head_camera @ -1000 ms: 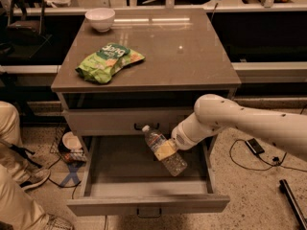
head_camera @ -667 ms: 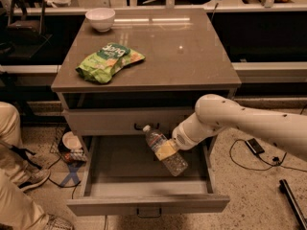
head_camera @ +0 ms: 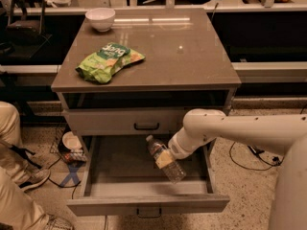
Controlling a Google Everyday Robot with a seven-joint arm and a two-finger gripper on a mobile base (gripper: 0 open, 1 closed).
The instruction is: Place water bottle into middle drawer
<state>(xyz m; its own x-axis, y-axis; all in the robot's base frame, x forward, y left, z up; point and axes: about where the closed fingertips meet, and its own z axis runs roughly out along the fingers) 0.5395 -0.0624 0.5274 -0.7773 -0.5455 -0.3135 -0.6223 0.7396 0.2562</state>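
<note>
The water bottle [head_camera: 173, 170] is clear with a white cap and hangs tilted, cap up and to the left, over the inside of the open middle drawer [head_camera: 144, 203]. My gripper [head_camera: 164, 159] is shut around the bottle's middle, with its tan fingers [head_camera: 162, 161] over the label. My white arm comes in from the right. The drawer is pulled far out, and its floor shows nothing but the bottle above it. The identical drawer front [head_camera: 115, 122] above it is closed.
A green chip bag [head_camera: 109, 61] and a white bowl [head_camera: 100, 18] lie on the cabinet top [head_camera: 192, 56]. A person's legs [head_camera: 14, 176] are at the left. A bowl-like item [head_camera: 72, 143] and cables [head_camera: 249, 155] lie on the floor.
My gripper and the bottle have sunk slightly toward the drawer floor. My arm has shifted with them, and more of me shows at the lower right. Nothing else has moved.
</note>
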